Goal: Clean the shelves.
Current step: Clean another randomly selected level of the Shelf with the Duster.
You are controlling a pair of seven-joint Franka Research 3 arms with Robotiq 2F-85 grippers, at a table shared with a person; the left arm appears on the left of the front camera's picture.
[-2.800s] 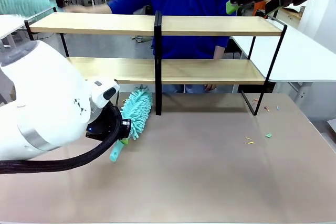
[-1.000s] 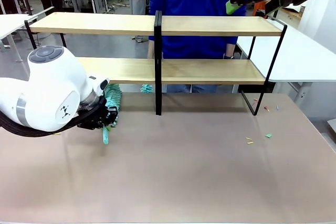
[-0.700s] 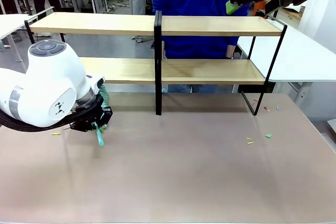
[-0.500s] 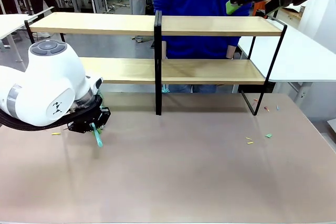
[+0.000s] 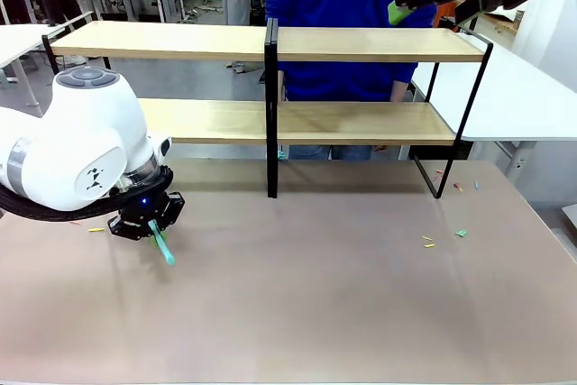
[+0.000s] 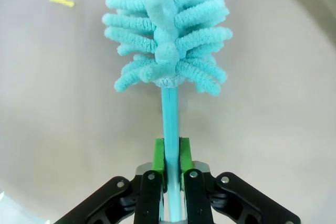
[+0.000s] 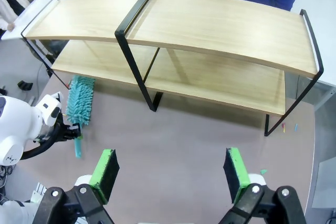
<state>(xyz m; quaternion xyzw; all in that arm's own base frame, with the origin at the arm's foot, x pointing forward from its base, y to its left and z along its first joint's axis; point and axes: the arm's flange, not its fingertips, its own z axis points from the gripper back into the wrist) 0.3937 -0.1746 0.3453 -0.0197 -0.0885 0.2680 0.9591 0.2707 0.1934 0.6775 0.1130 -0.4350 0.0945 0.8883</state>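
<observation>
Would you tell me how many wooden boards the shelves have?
4: upper left, upper right, lower left, lower right, split by the black upright of the shelves. None seem hidden.

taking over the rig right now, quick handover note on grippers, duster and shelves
Left gripper: shut on the teal duster handle, head low over the table by the left end of the lower tier.
Right gripper: open, holding nothing, high above the right end of the shelves.
Shelves: boards look bare in these views.
Done: duster picked up.
Left: small coloured scraps on the table at the right; whether the boards still need wiping I cannot tell.
</observation>
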